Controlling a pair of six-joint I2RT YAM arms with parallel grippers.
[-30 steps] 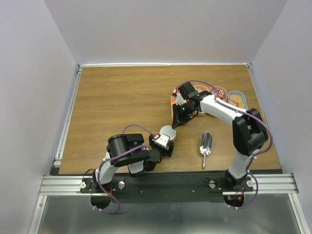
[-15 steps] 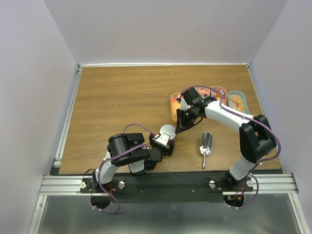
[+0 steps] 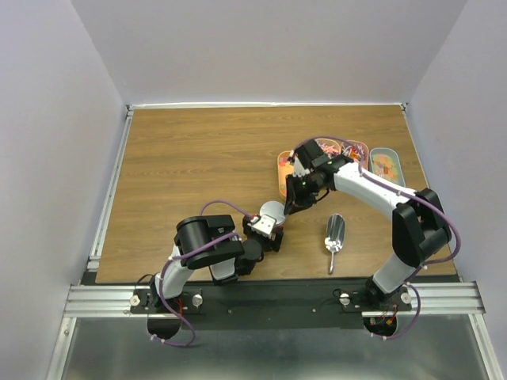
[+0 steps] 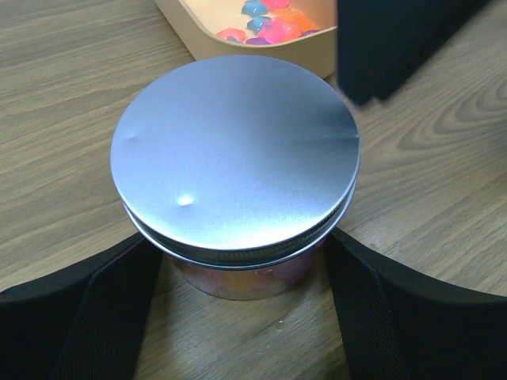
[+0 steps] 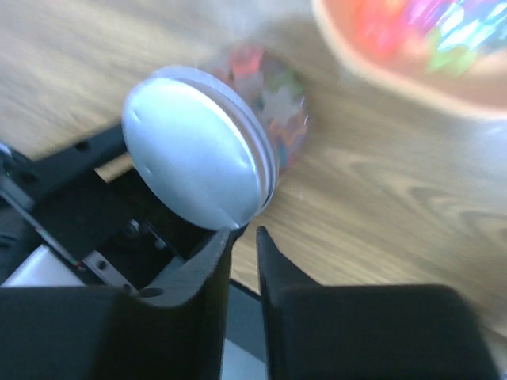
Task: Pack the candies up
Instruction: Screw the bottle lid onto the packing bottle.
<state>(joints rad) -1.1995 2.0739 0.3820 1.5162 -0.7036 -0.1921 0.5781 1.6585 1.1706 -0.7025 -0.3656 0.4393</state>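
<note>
A jar with a silver lid (image 4: 235, 158) stands on the table, and my left gripper (image 4: 238, 237) is shut on it, a finger (image 4: 103, 309) pressed to each side. Candies (image 5: 273, 103) show through the jar's clear wall below the lid (image 5: 194, 150). From above, the jar (image 3: 272, 211) sits between the two arms. My right gripper (image 5: 245, 231) hovers at the lid's edge, its jaws a narrow slit apart with nothing between them. Seen from above, that gripper (image 3: 292, 207) is just right of the jar. More candies (image 4: 269, 20) lie in the nearest tray.
An orange tray (image 3: 283, 169) of sweets lies just behind the jar, and three more trays (image 3: 386, 162) sit at the back right. A metal scoop (image 3: 334, 234) lies on the wood to the right of the jar, near the front edge.
My right gripper has moved only a little beside the jar's lid; its jaws closed, then parted slightly. The left gripper and jar have stayed put.
</note>
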